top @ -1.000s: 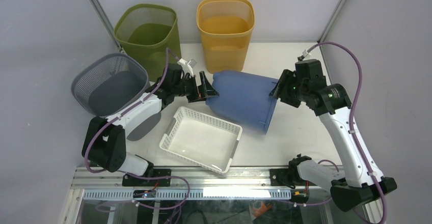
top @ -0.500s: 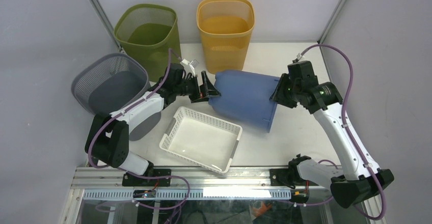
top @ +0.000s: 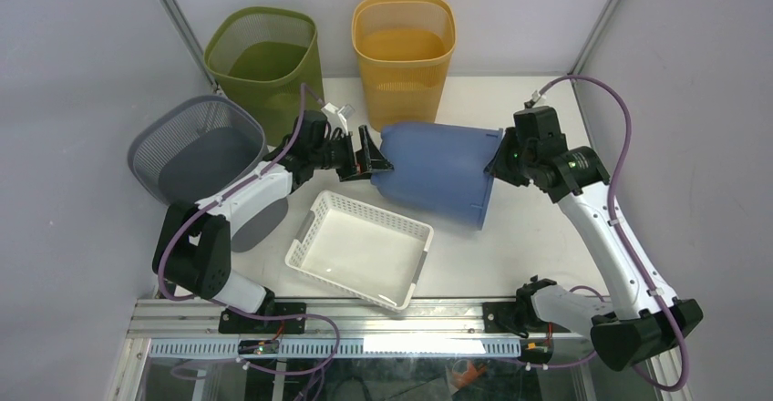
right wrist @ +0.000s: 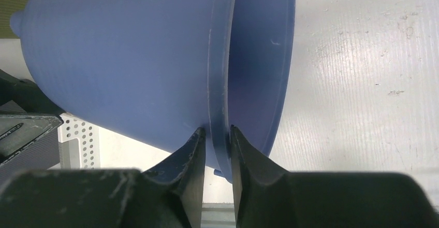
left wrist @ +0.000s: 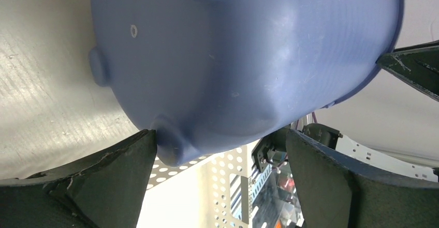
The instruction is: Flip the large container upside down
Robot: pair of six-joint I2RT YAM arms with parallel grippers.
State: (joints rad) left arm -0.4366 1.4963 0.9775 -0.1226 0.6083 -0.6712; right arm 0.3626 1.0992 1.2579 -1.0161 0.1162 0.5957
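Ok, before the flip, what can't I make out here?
- Top external: blue container inside, hidden by its own wall; right pincer tips behind the rim.
- Left wrist: container fills view; left pincer contact unclear.
- Right wrist: container's upper rim cut by the top edge.

The container lies on its side in the middle of the table, base to the left and mouth to the right. The left gripper is at its base and the right gripper straddles its rim. The tray sits just before it, toward the near edge. Behind it, the corner bin stands at the far-left corner and the middle bin at mid far edge. The left bin leans at the left edge.
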